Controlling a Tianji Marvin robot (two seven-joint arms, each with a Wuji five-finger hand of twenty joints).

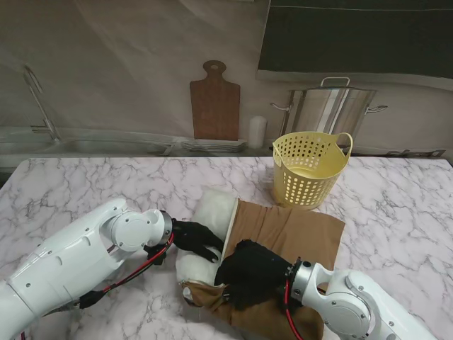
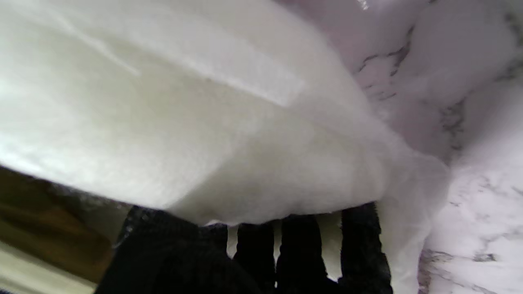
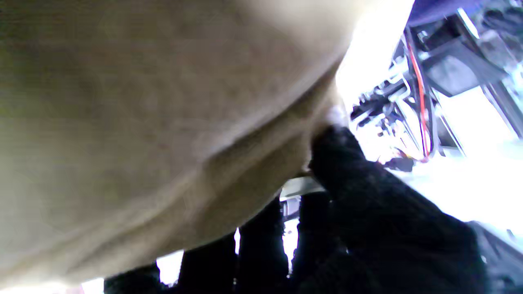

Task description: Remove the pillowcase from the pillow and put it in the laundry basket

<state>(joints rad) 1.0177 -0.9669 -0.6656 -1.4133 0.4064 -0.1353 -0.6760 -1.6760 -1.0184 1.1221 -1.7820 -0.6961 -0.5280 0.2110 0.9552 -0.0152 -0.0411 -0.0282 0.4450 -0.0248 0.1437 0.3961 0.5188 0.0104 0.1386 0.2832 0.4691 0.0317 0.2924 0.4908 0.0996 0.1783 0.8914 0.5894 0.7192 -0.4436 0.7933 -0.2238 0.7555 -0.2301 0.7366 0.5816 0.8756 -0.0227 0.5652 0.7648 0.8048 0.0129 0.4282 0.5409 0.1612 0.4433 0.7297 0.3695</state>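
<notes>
A white pillow [image 1: 212, 212] lies on the marble table, its right part still inside a brown pillowcase [image 1: 290, 234]. My left hand [image 1: 195, 239], in a black glove, rests on the bare white end, fingers pressed into it; the left wrist view shows the pillow [image 2: 196, 122] over my fingers [image 2: 302, 249]. My right hand [image 1: 251, 273] is closed on the pillowcase's open edge near me. In the right wrist view the brown cloth [image 3: 143, 122] fills the upper left of the frame, with my thumb and fingers [image 3: 343, 163] pinching it. The yellow laundry basket [image 1: 309, 168] stands beyond the pillowcase.
Against the back wall stand a wooden cutting board [image 1: 214, 103], a white cylinder [image 1: 257, 132] and a steel pot [image 1: 327, 110]. A sink [image 1: 85, 145] lies at the far left. Marble table [image 1: 396, 205] shows bare to the right of the basket.
</notes>
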